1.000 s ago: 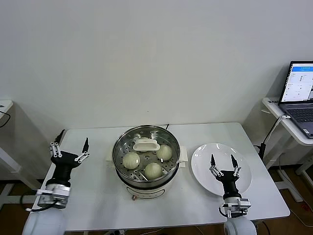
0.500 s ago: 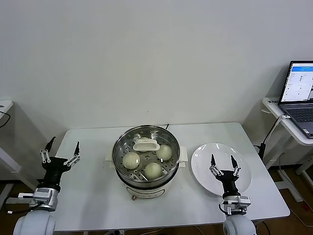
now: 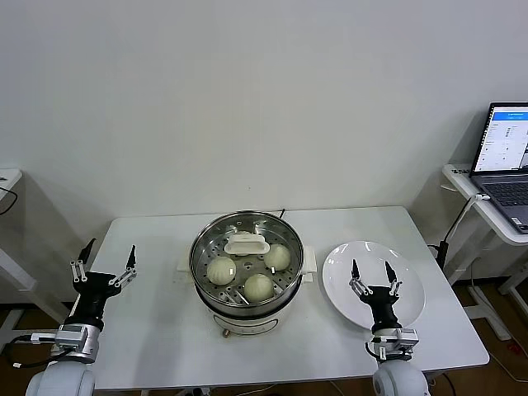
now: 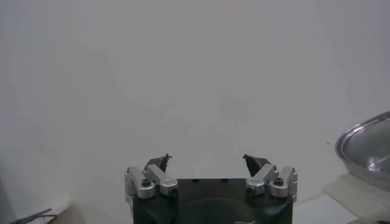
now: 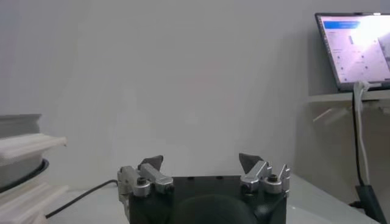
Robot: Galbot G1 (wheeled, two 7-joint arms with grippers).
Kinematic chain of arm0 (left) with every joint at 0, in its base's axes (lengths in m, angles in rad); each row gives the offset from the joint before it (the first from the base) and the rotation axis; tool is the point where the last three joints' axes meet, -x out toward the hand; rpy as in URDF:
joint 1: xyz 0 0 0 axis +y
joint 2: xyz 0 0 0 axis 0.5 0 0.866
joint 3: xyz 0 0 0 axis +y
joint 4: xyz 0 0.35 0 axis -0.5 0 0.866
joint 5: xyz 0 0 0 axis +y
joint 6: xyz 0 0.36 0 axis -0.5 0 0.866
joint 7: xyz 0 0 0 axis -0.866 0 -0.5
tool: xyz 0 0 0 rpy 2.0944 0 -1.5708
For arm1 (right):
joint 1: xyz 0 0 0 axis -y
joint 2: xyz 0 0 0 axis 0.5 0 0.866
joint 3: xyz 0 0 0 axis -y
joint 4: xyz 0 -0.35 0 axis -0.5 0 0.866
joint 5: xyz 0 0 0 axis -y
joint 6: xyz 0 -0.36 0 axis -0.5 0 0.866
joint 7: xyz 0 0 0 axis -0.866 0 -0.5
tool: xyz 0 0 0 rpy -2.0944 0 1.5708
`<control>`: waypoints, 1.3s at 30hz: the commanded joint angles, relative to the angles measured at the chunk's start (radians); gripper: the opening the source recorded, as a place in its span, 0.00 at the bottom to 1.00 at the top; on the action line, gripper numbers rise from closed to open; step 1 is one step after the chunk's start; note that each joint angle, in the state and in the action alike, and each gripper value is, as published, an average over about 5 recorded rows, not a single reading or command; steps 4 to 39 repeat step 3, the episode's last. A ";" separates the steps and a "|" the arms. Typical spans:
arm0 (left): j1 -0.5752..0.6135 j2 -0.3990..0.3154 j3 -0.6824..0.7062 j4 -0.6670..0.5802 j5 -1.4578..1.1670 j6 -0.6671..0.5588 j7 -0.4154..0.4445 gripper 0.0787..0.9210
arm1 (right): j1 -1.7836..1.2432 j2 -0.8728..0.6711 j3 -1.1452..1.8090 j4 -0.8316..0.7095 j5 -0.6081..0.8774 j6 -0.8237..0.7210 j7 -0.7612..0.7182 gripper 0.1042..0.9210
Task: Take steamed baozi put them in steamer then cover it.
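The steamer (image 3: pixel 246 309) stands at the table's middle, shiny steel on a cream-white base. The clear glass cover lies on it, with its cream-white handle (image 3: pixel 246 244) on top. Through the glass I see three baozi (image 3: pixel 221 270), (image 3: pixel 258 286), (image 3: pixel 277 256); a fourth does not show. My left gripper (image 3: pixel 108 252) is open and empty at the table's left edge, well clear of the steamer. My right gripper (image 3: pixel 370 266) is open and empty over the near part of the white plate (image 3: pixel 404 268). The left wrist view shows the left gripper (image 4: pixel 206 161) open and the steamer's rim (image 4: pixel 365 143).
The white table (image 3: pixel 165 330) carries the bare plate to the right of the steamer. A laptop (image 3: pixel 503 153) stands on a side stand at the far right, with a cable hanging down. The right wrist view shows the right gripper (image 5: pixel 201 161) open and the laptop (image 5: pixel 356 49).
My left gripper has moved a little at the table's left edge and lower. The right gripper has shifted only slightly. The steamer and cover have not moved.
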 commanded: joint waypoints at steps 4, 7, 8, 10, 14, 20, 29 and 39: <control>0.003 -0.004 0.012 0.016 0.003 -0.009 -0.001 0.88 | -0.011 0.002 0.004 0.012 -0.022 -0.003 0.009 0.88; 0.003 -0.004 0.012 0.016 0.003 -0.009 -0.001 0.88 | -0.011 0.002 0.004 0.012 -0.022 -0.003 0.009 0.88; 0.003 -0.004 0.012 0.016 0.003 -0.009 -0.001 0.88 | -0.011 0.002 0.004 0.012 -0.022 -0.003 0.009 0.88; 0.003 -0.004 0.012 0.016 0.003 -0.009 -0.001 0.88 | -0.011 0.002 0.004 0.012 -0.022 -0.003 0.009 0.88; 0.003 -0.004 0.012 0.016 0.003 -0.009 -0.001 0.88 | -0.011 0.002 0.004 0.012 -0.022 -0.003 0.009 0.88; 0.003 -0.004 0.012 0.016 0.003 -0.009 -0.001 0.88 | -0.011 0.002 0.004 0.012 -0.022 -0.003 0.009 0.88; 0.003 -0.004 0.012 0.016 0.003 -0.009 -0.001 0.88 | -0.011 0.002 0.004 0.012 -0.022 -0.003 0.009 0.88; 0.003 -0.004 0.012 0.016 0.003 -0.009 -0.001 0.88 | -0.011 0.002 0.004 0.012 -0.022 -0.003 0.009 0.88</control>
